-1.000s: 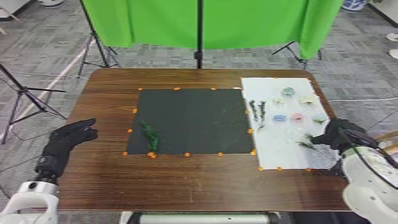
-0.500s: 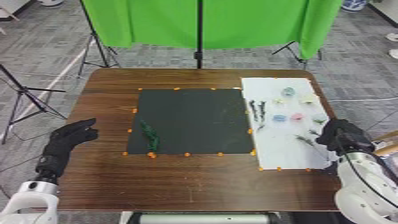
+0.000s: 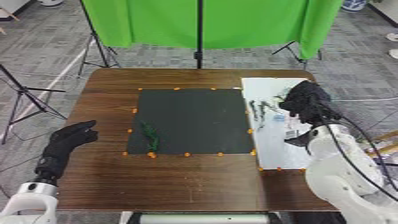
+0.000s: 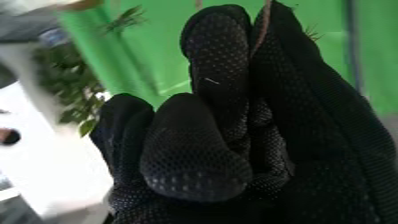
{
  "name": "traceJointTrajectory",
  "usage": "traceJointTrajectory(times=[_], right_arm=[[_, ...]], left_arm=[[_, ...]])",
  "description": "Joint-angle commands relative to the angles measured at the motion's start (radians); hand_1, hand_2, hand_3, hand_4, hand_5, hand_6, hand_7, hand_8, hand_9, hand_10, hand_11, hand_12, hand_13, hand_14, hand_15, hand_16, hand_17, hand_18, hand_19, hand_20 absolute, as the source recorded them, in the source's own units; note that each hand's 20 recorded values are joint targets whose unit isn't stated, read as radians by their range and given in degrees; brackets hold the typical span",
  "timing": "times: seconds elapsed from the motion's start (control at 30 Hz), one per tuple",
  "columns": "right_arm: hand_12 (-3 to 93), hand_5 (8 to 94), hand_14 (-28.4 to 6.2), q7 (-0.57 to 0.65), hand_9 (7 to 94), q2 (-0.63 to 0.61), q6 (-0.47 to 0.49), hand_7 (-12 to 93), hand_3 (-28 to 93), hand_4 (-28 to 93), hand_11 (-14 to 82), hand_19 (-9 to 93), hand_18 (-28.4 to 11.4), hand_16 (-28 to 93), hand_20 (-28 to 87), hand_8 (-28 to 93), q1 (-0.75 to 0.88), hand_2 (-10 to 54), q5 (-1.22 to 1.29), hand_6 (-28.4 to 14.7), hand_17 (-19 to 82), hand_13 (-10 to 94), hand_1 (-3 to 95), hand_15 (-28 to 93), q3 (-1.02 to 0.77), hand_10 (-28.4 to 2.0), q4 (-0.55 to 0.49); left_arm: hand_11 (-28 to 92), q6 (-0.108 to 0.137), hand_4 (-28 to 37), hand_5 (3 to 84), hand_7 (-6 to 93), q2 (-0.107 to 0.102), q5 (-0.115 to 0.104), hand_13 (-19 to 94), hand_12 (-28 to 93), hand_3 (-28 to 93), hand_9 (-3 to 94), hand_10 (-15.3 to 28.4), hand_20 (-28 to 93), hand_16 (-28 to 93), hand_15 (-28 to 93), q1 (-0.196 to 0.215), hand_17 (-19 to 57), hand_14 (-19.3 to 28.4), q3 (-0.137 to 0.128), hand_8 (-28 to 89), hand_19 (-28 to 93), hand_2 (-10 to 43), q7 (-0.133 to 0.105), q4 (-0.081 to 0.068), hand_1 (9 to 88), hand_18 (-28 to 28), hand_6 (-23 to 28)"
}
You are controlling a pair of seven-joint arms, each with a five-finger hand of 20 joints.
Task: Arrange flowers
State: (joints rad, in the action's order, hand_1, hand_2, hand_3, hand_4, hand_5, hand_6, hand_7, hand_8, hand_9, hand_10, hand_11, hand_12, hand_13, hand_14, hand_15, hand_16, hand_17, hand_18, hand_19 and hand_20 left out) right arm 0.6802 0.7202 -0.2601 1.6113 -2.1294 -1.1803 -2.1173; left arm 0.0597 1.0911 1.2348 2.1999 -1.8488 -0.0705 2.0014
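In the head view, holds the right hand (image 3: 305,100) over the sheet (image 3: 271,161) on the worktop (image 3: 195,187), just beside the blue flower (image 3: 279,118) and near the dark sprigs (image 3: 262,111). Rests the left hand (image 3: 69,140) to the left of the mat (image 3: 191,120), loosely open and empty. Shows the green sprig (image 3: 149,136) on the mat, towards its left edge. In the right wrist view, bends fingers and thumb inward, apparently pinching a thin stem (image 4: 264,25) between them; cannot tell how firmly. Seems to be fetching a piece for the arrangement. Next, needs to clear the blue flower, swing left over the mat, lower the stem near the green sprig and let go.
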Motion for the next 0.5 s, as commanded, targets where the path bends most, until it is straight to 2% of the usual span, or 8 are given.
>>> traceJointTrajectory(times=[0.03,0.3,0.5], right_arm=[[41.6,82.0,0.0,-0.035,91.4,0.222,-0.019,27,55,-12,28.5,93,-19.7,36,51,19,-0.23,-9.5,0.014,-1.2,57,94,58.5,63,0.254,-9.6,0.092],[41.5,82.0,0.0,-0.012,91.2,0.356,-0.028,27,55,-11,28.9,93,-19.7,36,51,19,-0.347,-9.5,0.082,-1.3,57,94,58.5,63,0.418,-9.8,0.274],[41.1,82.0,0.1,-0.004,91.0,0.399,-0.045,27,55,-11,29.1,93,-19.7,35,51,19,-0.393,-9.5,0.142,-1.5,57,94,58.6,62,0.484,-9.9,0.336]], left_arm=[[25,-0.025,-17.7,47.2,14.1,0.001,0.007,38,14,64,48.2,14.7,30,1,30,-0.002,5.4,19.3,0.005,-6,30,4.7,0.02,-0.006,31.5,16.2,5.3],[25,-0.028,-17.7,47.1,13.9,0.004,0.008,38,14,64,47.9,14.8,30,1,29,0.0,5.3,19.2,0.007,-6,29,4.6,0.021,-0.007,31.5,16.1,5.4],[25,-0.025,-17.6,47.0,13.9,0.008,0.009,38,14,64,47.8,14.8,30,1,29,0.011,5.2,19.4,0.004,-6,29,4.5,0.024,-0.002,31.4,16.1,5.3]])
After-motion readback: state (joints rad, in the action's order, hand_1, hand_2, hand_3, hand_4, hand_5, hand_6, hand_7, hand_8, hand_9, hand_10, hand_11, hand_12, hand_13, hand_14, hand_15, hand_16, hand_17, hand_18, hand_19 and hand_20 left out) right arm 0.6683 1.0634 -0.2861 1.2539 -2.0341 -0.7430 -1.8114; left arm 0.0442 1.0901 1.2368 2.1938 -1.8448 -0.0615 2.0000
